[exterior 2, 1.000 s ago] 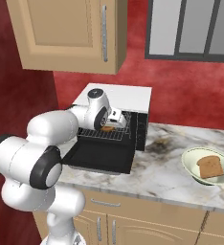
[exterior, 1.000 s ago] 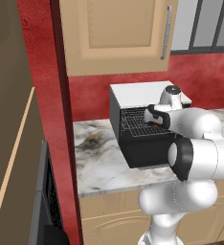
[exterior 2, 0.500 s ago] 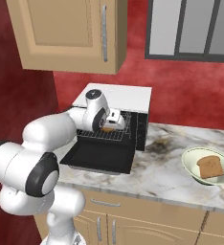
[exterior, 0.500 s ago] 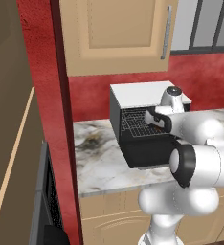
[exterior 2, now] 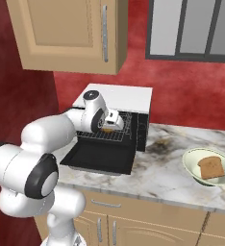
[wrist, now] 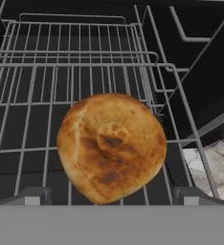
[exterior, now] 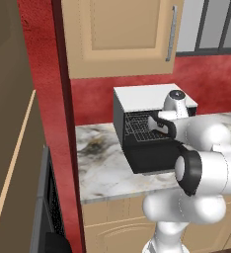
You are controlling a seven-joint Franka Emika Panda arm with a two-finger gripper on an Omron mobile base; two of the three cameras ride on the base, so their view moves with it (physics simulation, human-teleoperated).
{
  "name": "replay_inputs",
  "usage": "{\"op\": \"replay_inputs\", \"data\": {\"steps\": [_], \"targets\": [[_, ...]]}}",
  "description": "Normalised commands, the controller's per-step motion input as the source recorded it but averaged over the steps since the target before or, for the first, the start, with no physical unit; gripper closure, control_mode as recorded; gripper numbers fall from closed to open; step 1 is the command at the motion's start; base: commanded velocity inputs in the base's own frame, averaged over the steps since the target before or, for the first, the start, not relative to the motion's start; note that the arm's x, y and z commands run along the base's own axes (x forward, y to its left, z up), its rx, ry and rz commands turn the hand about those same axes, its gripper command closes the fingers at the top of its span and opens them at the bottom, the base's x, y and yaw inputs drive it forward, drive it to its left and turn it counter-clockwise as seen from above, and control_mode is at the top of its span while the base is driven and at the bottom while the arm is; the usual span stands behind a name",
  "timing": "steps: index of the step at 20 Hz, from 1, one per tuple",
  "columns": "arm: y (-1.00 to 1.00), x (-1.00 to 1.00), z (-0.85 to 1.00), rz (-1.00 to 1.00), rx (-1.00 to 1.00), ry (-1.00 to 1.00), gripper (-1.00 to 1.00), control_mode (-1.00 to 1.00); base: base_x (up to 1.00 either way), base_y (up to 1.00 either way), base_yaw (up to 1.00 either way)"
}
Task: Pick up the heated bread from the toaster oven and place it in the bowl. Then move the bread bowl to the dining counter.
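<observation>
Golden heated bread (wrist: 111, 146) lies on the toaster oven (exterior 2: 115, 126) rack.

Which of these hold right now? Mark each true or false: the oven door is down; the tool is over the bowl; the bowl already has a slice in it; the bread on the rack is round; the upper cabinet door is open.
1. The toaster oven door is dropped open. True.
2. The tool is over the bowl. False: it is at the oven's wire rack, well away from the bowl.
3. The bowl already holds a toasted slice. True.
4. The bread on the rack is round and browned. True.
5. The upper cabinet door is open. False: it is shut.
</observation>
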Motion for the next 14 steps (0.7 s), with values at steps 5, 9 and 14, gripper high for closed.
{"op": "replay_inputs", "data": {"steps": [5, 9, 14], "targets": [[0.11, 0.00, -0.01, 0.00, 0.00, 0.00, -1.00, -1.00, 0.00, 0.00, 0.00], [0.00, 0.06, -0.04, 0.00, 0.00, 0.00, -1.00, -1.00, 0.00, 0.00, 0.00], [0.00, 0.12, -0.03, 0.00, 0.00, 0.00, -1.00, -1.00, 0.00, 0.00, 0.00]]}}
